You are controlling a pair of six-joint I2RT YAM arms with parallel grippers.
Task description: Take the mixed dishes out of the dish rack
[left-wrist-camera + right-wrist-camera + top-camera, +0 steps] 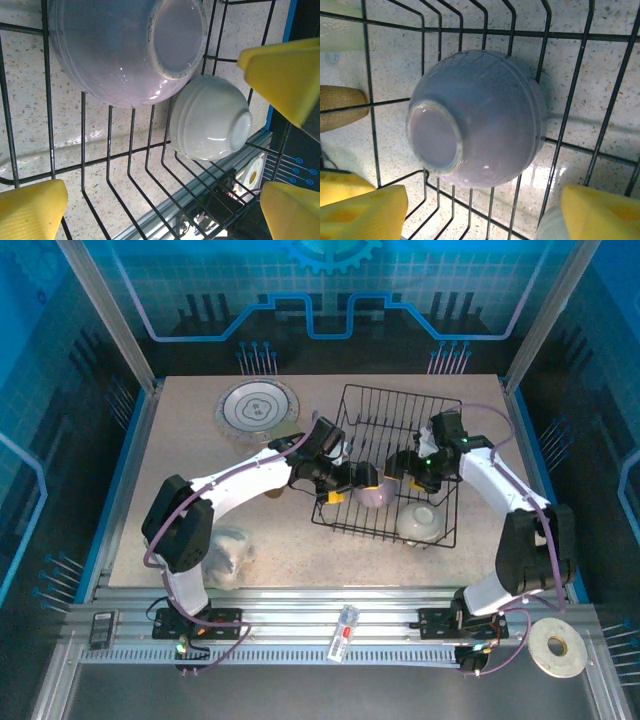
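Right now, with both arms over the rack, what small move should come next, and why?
Probably lower the right gripper straight down over the lilac bowl. The bowl lies upside down in the dish rack, roughly centred between that gripper's open fingers, with nothing resting on top of it.

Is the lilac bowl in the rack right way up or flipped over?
Flipped over: the lilac bowl lies in the dish rack with its foot ring facing up toward the camera.
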